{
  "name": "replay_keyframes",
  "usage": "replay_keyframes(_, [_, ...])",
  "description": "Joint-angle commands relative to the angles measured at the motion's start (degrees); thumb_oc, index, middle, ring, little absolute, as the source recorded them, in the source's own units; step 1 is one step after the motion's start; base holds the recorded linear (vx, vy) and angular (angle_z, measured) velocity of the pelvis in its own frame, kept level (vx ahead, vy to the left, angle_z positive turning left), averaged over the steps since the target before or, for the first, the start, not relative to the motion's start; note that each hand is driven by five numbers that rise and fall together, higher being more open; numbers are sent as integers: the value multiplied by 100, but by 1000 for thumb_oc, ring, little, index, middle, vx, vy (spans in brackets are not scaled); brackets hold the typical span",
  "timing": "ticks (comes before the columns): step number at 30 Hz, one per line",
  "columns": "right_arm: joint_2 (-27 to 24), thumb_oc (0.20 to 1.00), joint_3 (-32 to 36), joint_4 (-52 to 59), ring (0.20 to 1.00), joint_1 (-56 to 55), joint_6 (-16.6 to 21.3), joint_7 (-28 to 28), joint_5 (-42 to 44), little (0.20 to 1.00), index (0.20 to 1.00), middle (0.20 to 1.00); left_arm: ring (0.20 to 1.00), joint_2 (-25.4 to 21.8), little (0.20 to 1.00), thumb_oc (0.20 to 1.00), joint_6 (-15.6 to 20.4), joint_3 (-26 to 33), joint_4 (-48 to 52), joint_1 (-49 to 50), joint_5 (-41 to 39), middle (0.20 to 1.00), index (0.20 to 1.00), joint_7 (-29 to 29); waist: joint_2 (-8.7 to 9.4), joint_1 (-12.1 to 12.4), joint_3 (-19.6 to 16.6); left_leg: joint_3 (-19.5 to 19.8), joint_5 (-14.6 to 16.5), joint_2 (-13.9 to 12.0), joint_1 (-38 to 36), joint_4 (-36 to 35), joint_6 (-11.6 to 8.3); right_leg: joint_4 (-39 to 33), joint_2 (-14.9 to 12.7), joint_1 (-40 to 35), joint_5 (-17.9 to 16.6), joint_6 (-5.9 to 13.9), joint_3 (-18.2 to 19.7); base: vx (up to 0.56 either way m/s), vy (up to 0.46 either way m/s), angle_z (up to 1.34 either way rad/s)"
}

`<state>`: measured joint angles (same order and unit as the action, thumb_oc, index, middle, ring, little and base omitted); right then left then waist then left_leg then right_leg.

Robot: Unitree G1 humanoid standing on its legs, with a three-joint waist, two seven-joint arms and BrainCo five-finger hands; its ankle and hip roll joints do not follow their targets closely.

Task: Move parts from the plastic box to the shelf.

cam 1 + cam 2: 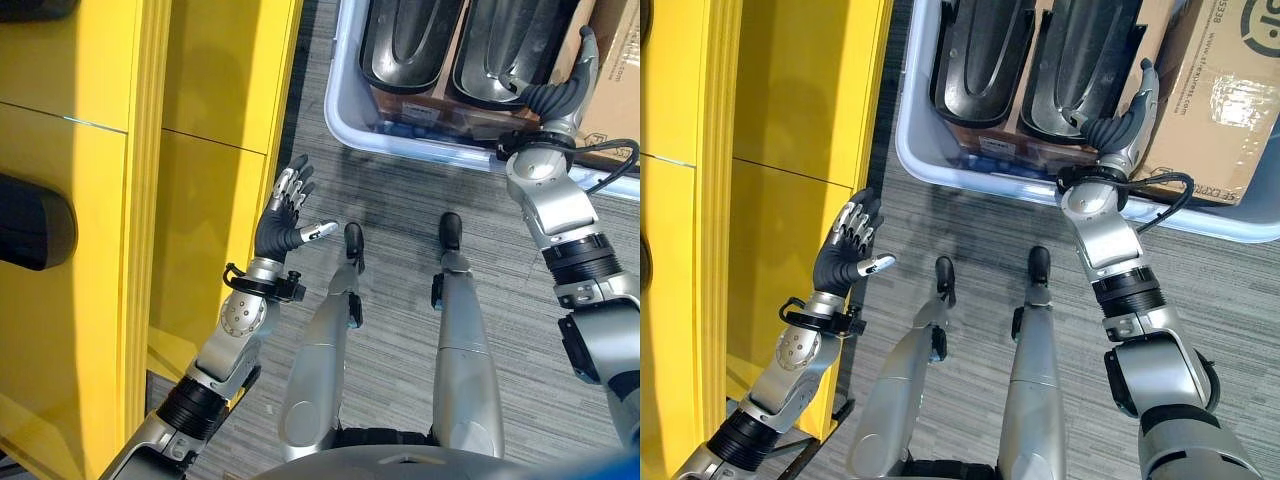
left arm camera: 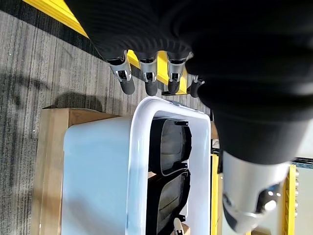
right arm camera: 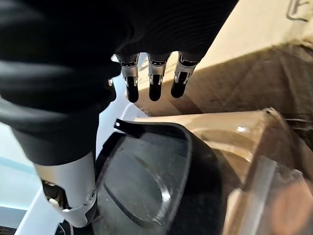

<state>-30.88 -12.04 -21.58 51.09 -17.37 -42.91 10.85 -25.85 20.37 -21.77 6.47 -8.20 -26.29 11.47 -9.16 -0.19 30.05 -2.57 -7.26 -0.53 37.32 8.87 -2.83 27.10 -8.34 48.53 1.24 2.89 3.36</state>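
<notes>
Now | right robot hand (image 1: 1120,125) fingers relaxed over black part (image 1: 1080,60) in plastic box (image 1: 940,165) | left robot hand (image 1: 285,215) spread, empty

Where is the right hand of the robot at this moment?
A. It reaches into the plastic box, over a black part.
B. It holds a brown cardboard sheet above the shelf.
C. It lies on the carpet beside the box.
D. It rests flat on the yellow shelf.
A: the right hand is past the rim of the plastic box, its straight fingers above a black part, not gripping it.
</notes>
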Motion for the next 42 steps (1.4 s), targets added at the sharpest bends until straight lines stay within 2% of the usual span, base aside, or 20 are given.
replay_keyframes(1, [-275, 1000, -60, 32, 1000, 474, 218, -11, 546, 1000, 1000, 1000, 1000, -11, 1000, 1000, 108, 124, 251, 16, 3, 1000, 1000, -63, -613, -32, -26, 106, 729, 6, 237, 450, 94, -9, 137, -344, 681, -96, 257, 0, 0, 7])
replay_keyframes(4, [-249, 1000, -47, -59, 1000, 459, 177, 114, 596, 1000, 1000, 1000, 1000, -17, 1000, 1000, 88, 139, 233, -6, -16, 1000, 1000, -84, -599, -23, -26, 120, 741, -2, 280, 493, 95, 42, 136, -317, 705, -93, 247, 12, -20, 2])
replay_keyframes(5, [-195, 1000, -9, -216, 1000, 359, 150, 259, 925, 1000, 1000, 1000, 1000, -19, 1000, 1000, 4, 183, 236, -29, 37, 1000, 1000, -72, -569, -15, -26, 135, 754, 1, 375, 554, 115, 89, 147, -268, 718, -96, 258, 37, -60, 2])
replay_keyframes(8, [-187, 1000, -8, -362, 1000, 383, 144, 331, 1069, 1000, 1000, 1000, 1000, -23, 1000, 1000, -35, 194, 217, -56, 87, 1000, 1000, -77, -559, 3, -26, 137, 767, 4, 463, 610, 127, 137, 153, -198, 725, -102, 252, 23, -41, 5])
replay_keyframes(14, [-124, 1000, 155, -655, 1000, 421, 468, 315, 2132, 1000, 1000, 1000, 1000, -71, 1000, 1000, -113, 235, 208, -108, 76, 1000, 1000, -75, -552, 37, -26, 154, 789, 14, 598, 696, 149, 207, 157, -111, 758, -114, 238, 9, -13, 2])
replay_keyframes(16, [-113, 1000, 188, -721, 1000, 468, 475, 434, 2110, 1000, 1000, 1000, 1000, -79, 1000, 1000, -165, 242, 216, -143, 94, 1000, 1000, -63, -552, 44, -26, 160, 798, 25, 664, 740, 153, 246, 170, -66, 775, -122, 240, 20, -15, 4])
replay_keyframes(23, [-58, 1000, 285, -806, 1000, 519, 498, 408, 3075, 1000, 1000, 1000, 1000, -89, 1000, 1000, -256, 275, 191, -210, 141, 1000, 1000, -51, -525, 54, -26, 167, 810, 34, 837, 848, 167, 365, 208, 55, 815, -139, 250, 1, -2, 0])
replay_keyframes(24, [-82, 351, 323, -871, 351, 553, 434, 518, 3134, 351, 351, 351, 1000, -114, 1000, 1000, -263, 296, 175, -225, 144, 1000, 1000, -50, -507, 60, -26, 173, 827, 36, 864, 882, 176, 374, 202, 56, 827, -137, 238, 16, -39, 0])
replay_keyframes(25, [-84, 200, 325, -936, 200, 580, 385, 587, 3133, 200, 200, 200, 1000, -111, 1000, 1000, -293, 305, 176, -247, 144, 1000, 1000, -57, -498, 66, -26, 175, 835, 37, 874, 892, 182, 377, 203, 58, 830, -136, 230, 14, -43, -1])
replay_keyframes(28, [-126, 200, 308, -996, 200, 604, 173, 705, 2875, 200, 200, 200, 1000, -126, 1000, 1000, -315, 309, 161, -281, 144, 1000, 1000, -53, -481, 59, -26, 176, 852, 38, 928, 962, 185, 415, 198, 97, 830, -134, 213, 4, -11, 0])
replay_keyframes(30, [-223, 200, 211, -1066, 200, 681, -123, 793, 2468, 200, 200, 200, 1000, -146, 1000, 1000, -360, 335, 154, -319, 148, 1000, 1000, -65, -466, 60, -26, 179, 851, 42, 954, 980, 186, 410, 196, 106, 825, -129, 204, 0, 0, 0])
replay_keyframes(33, [-288, 200, 119, -1182, 200, 741, -402, 788, 2369, 200, 200, 200, 1000, -159, 1000, 1000, -427, 348, 185, -345, 143, 1000, 1000, -43, -456, 67, -26, 185, 855, 44, 986, 1008, 187, 423, 197, 120, 827, -133, 195, 0, 0, 0])
replay_keyframes(42, [-672, 200, -381, -1852, 200, 1028, -1317, 1390, 1522, 200, 200, 200, 1000, -248, 1000, 1000, -490, 370, 159, -440, 141, 1000, 1000, 3, -396, 107, -26, 211, 855, 31, 1114, 1086, 188, 429, 165, 174, 815, -122, 102, 0, 0, 0])
